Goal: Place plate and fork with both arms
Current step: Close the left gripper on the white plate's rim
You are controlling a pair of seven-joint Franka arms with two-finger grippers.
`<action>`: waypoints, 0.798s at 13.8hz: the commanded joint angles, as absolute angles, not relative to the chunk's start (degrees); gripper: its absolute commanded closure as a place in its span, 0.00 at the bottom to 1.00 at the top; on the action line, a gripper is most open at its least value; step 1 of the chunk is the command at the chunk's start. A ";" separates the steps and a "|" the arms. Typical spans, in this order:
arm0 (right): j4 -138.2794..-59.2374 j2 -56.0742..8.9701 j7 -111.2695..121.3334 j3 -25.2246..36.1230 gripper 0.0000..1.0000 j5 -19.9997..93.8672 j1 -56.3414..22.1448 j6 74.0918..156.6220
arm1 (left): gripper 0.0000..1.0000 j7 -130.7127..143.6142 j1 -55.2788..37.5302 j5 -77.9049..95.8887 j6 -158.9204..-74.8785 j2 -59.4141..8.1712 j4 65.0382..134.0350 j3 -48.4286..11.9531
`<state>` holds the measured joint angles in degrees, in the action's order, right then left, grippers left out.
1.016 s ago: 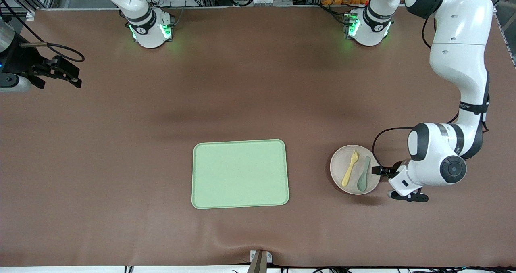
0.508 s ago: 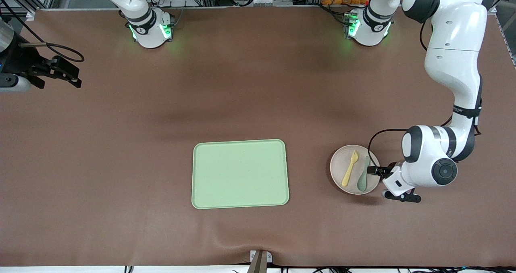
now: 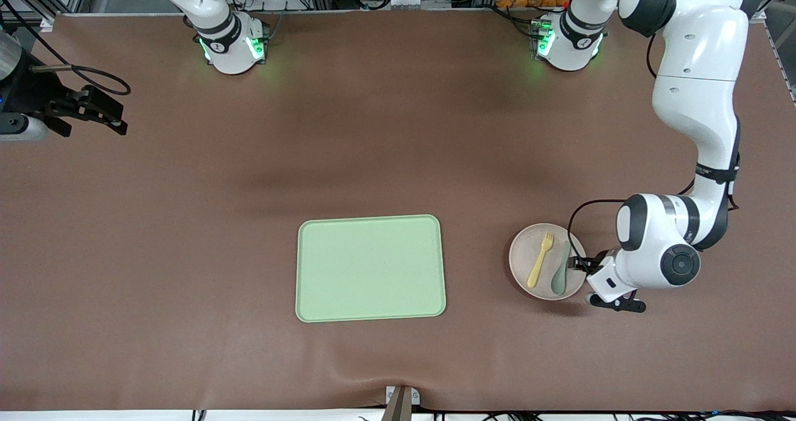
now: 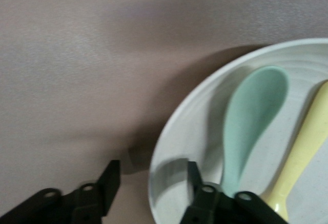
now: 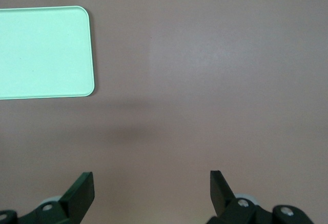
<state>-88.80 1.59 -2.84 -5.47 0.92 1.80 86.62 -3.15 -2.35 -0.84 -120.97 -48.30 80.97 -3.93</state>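
Left gripper (image 4: pixel 151 180) jaws open, straddling plate (image 3: pixel 521 260) rim; fork (image 3: pixel 540 260), spoon (image 3: pixel 561 272) on plate. Right gripper (image 5: pixel 152 189) waits, jaws open, over counter (image 3: pixel 186 178).

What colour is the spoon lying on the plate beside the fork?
The spoon is pale grey-green, clearest in the left wrist view.

I log colours: surface (image 3: pixel 186 222) plain matte brown. Tray (image 3: pixel 370 268) light green, unpatterned. Plate (image 3: pixel 523 253) pale beige-pink. Fork (image 3: pixel 540 259) pastel yellow; spoon (image 3: pixel 561 272) grey-green. Arms (image 3: pixel 696 97) white with black bands; hands black; bases glow green.
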 commanded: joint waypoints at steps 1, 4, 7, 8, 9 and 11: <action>-87.71 1.41 -2.29 -5.54 0.00 1.67 2.20 85.69 | 1.00 1.22 -3.69 -2.72 -121.11 -48.78 80.07 -3.34; -87.63 1.32 -2.29 -5.54 0.00 1.67 2.20 85.69 | 1.00 1.67 -3.43 -2.64 -120.85 -48.08 80.07 -3.43; -87.63 1.32 -2.29 -5.54 0.00 1.67 2.11 85.69 | 1.00 1.58 -2.73 -2.46 -120.41 -45.80 81.20 -3.69; -87.63 1.32 -2.29 -5.54 0.00 1.67 2.11 85.69 | 1.00 1.50 -2.72 -2.37 -120.24 -44.40 81.73 -3.69; -87.63 1.32 -2.29 -5.54 0.00 1.67 2.11 85.69 | 1.00 1.58 -2.64 -2.29 -119.02 -43.17 82.26 -3.78; -87.63 1.32 -2.29 -5.54 0.00 1.67 2.11 85.69 | 1.00 1.58 -2.64 -2.02 -116.03 -40.36 82.79 -3.78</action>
